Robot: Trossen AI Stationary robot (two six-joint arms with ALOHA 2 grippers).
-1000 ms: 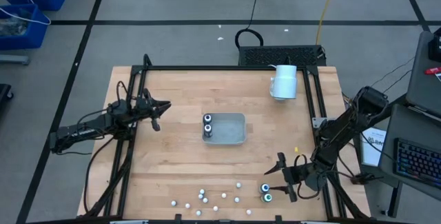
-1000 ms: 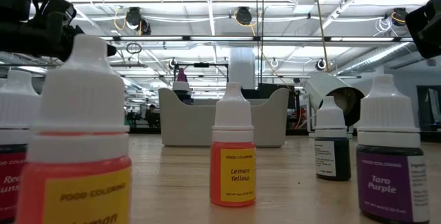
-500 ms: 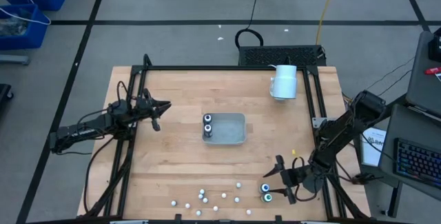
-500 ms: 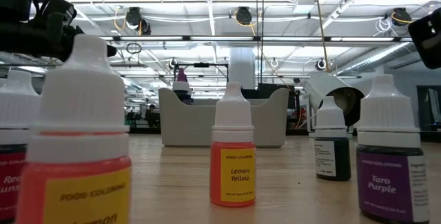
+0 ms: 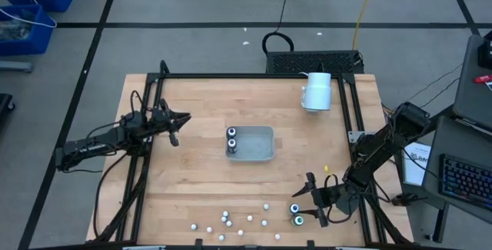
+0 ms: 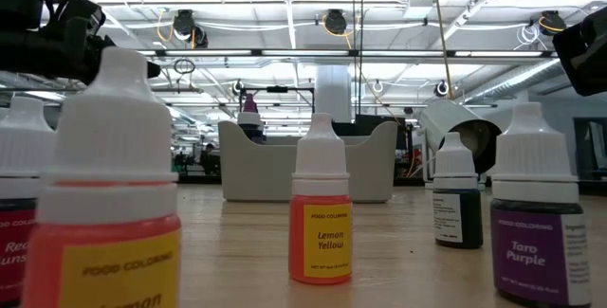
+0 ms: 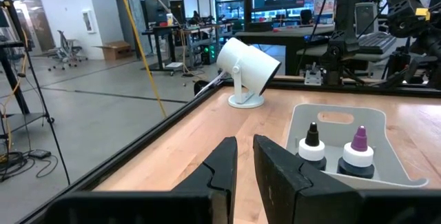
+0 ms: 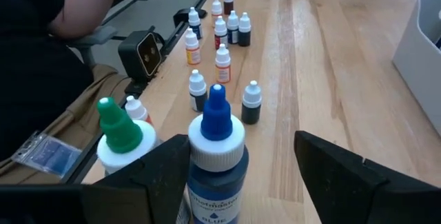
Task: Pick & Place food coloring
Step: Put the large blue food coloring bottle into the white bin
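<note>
Over the table's left side the left gripper (image 5: 178, 121) is hanging above bare wood, its fingers (image 7: 222, 171) drawn nearly together with only a thin slit between them and nothing held. It is pointing toward the pale grey tray (image 5: 261, 156) at the table's middle, where two larger food coloring bottles (image 5: 231, 138) are standing side by side at the tray's left end (one black-tipped, one purple-tipped, going by the left wrist view). Farther back, right of centre, a white mug-like cylinder (image 5: 317, 91) is standing tilted on its round base near the far edge. Along the near edge the small dropper bottles (image 5: 226, 219) are standing scattered and upright; in the low view one labelled Lemon Yellow (image 6: 320, 223) is facing the camera. At the near right the right gripper (image 5: 308, 205) is sitting low with its fingers spread wide. The blue-capped bottle (image 8: 216, 156) is standing between them, untouched on either side, and a green-capped bottle (image 8: 121, 143) is standing just beside it.
</note>
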